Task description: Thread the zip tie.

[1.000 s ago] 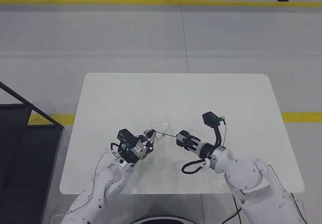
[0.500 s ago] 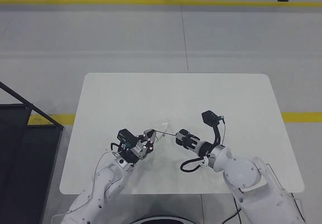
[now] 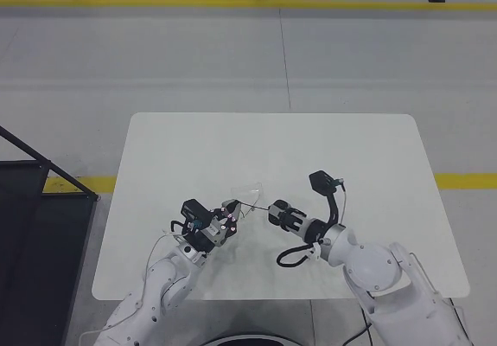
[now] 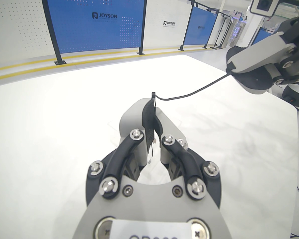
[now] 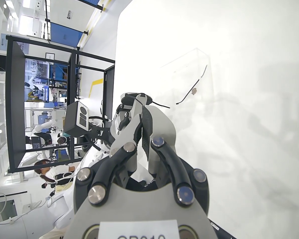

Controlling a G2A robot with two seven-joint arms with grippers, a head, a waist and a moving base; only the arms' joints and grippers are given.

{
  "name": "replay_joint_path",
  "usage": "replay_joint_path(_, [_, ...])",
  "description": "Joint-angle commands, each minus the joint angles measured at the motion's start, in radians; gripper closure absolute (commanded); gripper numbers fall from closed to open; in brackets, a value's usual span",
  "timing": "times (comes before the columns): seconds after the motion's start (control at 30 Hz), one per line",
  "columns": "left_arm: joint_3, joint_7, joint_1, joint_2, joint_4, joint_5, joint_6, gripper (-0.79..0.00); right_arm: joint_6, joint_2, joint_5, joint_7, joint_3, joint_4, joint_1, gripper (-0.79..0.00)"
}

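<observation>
A thin black zip tie [image 4: 189, 94] spans the gap between my two grippers above the middle of the white table [image 3: 360, 156]. My left gripper [image 4: 153, 108] is shut on the end with the small square head, which stands up above its pads. The strap curves away to my right gripper [image 4: 230, 69], which is shut on the other end. From above, the left gripper [image 3: 229, 214] and right gripper [image 3: 274, 210] face each other a short way apart, with the zip tie [image 3: 255, 206] between them. A short tail [image 5: 162, 105] pokes out past the left gripper.
A clear plastic cover [image 3: 252, 190] lies on the table just beyond the grippers, with another black zip tie [image 5: 191, 89] under it. A black frame with a dark panel [image 3: 15, 216] stands off the table's left side.
The right gripper has crept slightly left, toward the left gripper. The left arm has not moved.
</observation>
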Motion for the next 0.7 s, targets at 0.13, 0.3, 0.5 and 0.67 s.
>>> replay_joint_path(0.13, [0.0,0.0,0.0,0.0,0.0,0.0,0.0,0.0,-0.011,-0.002,0.006,-0.001,-0.001,-0.012,-0.003,0.0])
replay_joint_path(0.3, [0.0,0.0,0.0,0.0,0.0,0.0,0.0,0.0,-0.029,-0.003,0.017,-0.003,0.002,-0.026,-0.012,0.0])
replay_joint_path(0.5, [0.0,0.0,0.0,0.0,0.0,0.0,0.0,0.0,-0.047,-0.005,0.031,-0.004,0.005,-0.036,-0.015,0.0])
replay_joint_path(0.67, [0.0,0.0,0.0,0.0,0.0,0.0,0.0,0.0,-0.058,-0.007,0.036,-0.004,0.005,-0.039,-0.016,0.0])
